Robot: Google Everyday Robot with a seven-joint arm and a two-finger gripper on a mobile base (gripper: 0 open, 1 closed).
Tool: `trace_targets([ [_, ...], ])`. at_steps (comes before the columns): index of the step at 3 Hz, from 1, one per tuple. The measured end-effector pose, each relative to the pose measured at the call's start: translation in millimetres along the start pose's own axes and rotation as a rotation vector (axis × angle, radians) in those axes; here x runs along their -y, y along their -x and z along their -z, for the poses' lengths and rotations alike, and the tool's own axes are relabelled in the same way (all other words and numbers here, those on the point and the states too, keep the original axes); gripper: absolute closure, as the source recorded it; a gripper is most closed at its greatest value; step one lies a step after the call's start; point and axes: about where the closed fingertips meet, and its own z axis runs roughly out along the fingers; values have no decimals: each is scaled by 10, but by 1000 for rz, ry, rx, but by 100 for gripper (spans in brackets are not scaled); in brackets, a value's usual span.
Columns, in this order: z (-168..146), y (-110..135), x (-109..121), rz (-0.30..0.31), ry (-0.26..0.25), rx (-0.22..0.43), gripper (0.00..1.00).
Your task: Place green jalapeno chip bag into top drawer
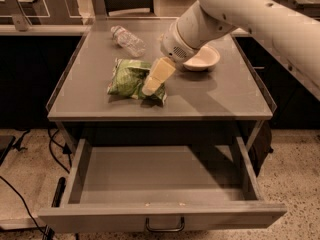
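The green jalapeno chip bag (126,77) lies crinkled on the grey tabletop, left of centre. My gripper (150,88), cream-coloured at the end of the white arm, points down and to the left. Its tip sits over the right part of the bag, at or just above its surface. The top drawer (165,216) below the tabletop is pulled fully out and is empty inside. Its dark pull handle (165,227) is at the centre of the front panel.
A clear plastic bottle (128,40) lies at the back left of the tabletop (220,96). A white bowl (204,60) sits at the back right, partly behind my arm. Cables lie on the floor at the left.
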Motion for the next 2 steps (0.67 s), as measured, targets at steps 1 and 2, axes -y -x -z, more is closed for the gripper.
trace_targets([
  [1,-129,113,-39,-4,34,7,0],
  [2,-225,211,-133,0,67,11,0],
])
